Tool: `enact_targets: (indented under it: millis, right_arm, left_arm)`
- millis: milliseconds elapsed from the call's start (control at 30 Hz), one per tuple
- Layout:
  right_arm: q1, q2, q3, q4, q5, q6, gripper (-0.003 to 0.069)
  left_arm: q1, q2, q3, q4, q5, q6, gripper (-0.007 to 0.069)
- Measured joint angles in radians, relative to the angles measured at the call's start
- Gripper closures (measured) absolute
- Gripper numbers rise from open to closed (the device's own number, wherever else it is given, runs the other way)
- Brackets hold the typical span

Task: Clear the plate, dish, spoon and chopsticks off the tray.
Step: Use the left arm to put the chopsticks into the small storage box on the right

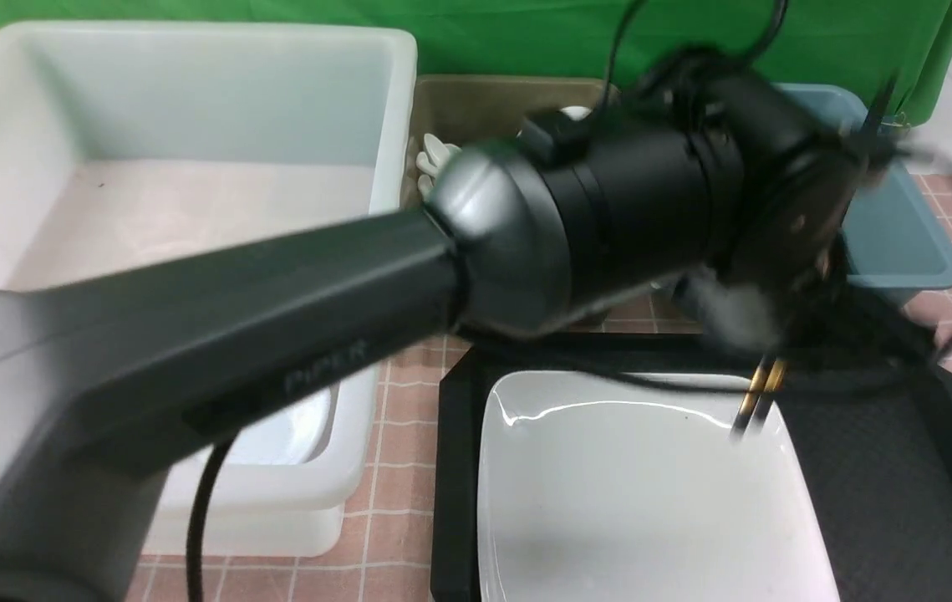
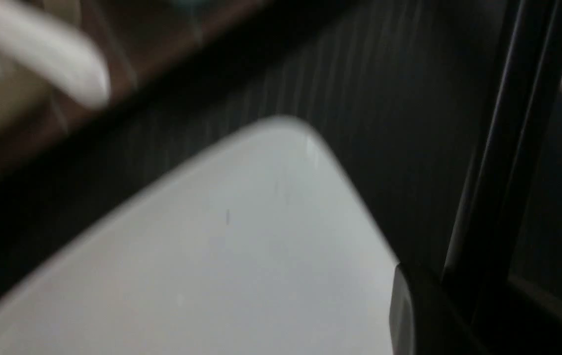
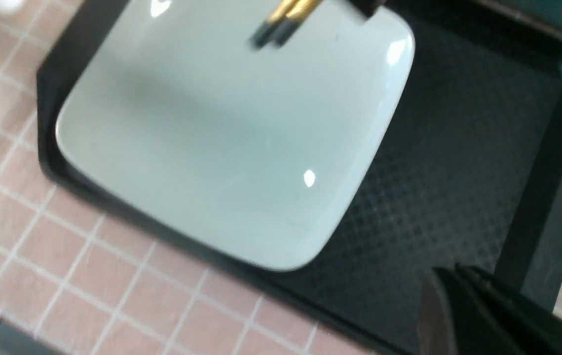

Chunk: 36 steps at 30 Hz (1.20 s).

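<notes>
Finding a white tub [image 1: 191, 100] at the upper left of the front view, on a pink checked cloth [image 1: 409, 401]. Reaching from the lower left corner toward the upper right with the blurred left arm [image 1: 275, 293], covering much of that tub. Glimpsing an olive tub [image 1: 484, 104] behind it at top centre, with white spoons [image 1: 434, 159] inside. Seeing the plate [image 1: 643, 502] at lower centre on the left part of the tray [image 1: 885, 468], flat and bare. Pinching the chopsticks [image 1: 756, 401] with the left gripper [image 1: 768, 347], right of centre. Holding them tilted over the plate's upper right corner, tips clear of its surface. Passing a blue tub [image 1: 893, 234] at the upper right. Catching the right gripper [image 3: 451, 283] only in the right wrist view, above the tray. Keeping it pressed together.
</notes>
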Motion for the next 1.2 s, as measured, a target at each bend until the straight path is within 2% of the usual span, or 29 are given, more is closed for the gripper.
enact_targets:
  millis: [67, 100, 133, 167, 200, 233, 267, 300, 400, 500, 600, 733, 1033, 1200]
  right_arm:
    - [0.0, 0.0, 0.0, 0.0, -0.054, 0.012, 0.0627]
    - [0.0, 0.0, 0.0, 0.0, -0.059, 0.014, 0.0627]
    - [0.0, 0.0, 0.0, 0.0, -0.093, 0.016, 0.0627]
    - [0.0, 0.0, 0.0, 0.0, -0.102, 0.017, 0.0627]
    - [0.0, 0.0, 0.001, 0.0, -0.146, 0.022, 0.0627]
    - [0.0, 0.0, 0.002, 0.0, -0.152, 0.025, 0.0627]
    - [0.0, -0.001, 0.014, 0.0, -0.221, 0.046, 0.0626]
    - [0.0, -0.002, 0.017, 0.0, -0.232, 0.051, 0.0626]
    - [0.0, -0.017, 0.112, 0.0, -0.468, 0.113, 0.0626]
    - [0.0, -0.02, 0.214, 0.0, -0.647, 0.144, 0.0626]
    - [0.0, -0.02, 0.324, 0.0, -0.799, 0.159, 0.0625]
    - [0.0, -0.019, 0.384, 0.0, -0.902, 0.173, 0.0625]
    - [0.0, -0.019, 0.388, 0.0, -0.966, 0.156, 0.0625]
    - [0.0, -0.019, 0.388, 0.0, -0.967, 0.151, 0.0625]
  left_arm:
    - [0.028, 0.0, -0.014, 0.029, -0.165, 0.006, 0.0529]
    - [0.031, 0.001, -0.016, 0.031, -0.181, 0.007, 0.0529]
    - [0.053, 0.006, -0.02, 0.035, -0.284, 0.008, 0.0529]
    - [0.064, 0.009, -0.02, 0.035, -0.313, 0.008, 0.0529]
    - [0.093, 0.024, -0.021, 0.037, -0.441, 0.008, 0.0529]
    - [0.101, 0.03, -0.021, 0.037, -0.454, 0.008, 0.0529]
    - [0.129, 0.059, -0.021, 0.04, -0.574, 0.008, 0.0529]
    - [0.136, 0.068, -0.021, 0.04, -0.587, 0.008, 0.0529]
    - [0.181, 0.155, -0.021, 0.042, -0.803, 0.008, 0.0529]
    - [0.211, 0.227, -0.021, 0.041, -0.931, 0.009, 0.0529]
    - [0.235, 0.293, -0.026, 0.032, -0.968, 0.009, 0.0529]
    - [0.248, 0.368, -0.041, 0.03, -0.977, 0.008, 0.0529]
    - [0.247, 0.424, -0.045, 0.035, -0.976, 0.014, 0.0529]
    - [0.247, 0.428, -0.048, 0.037, -0.93, 0.06, 0.052]
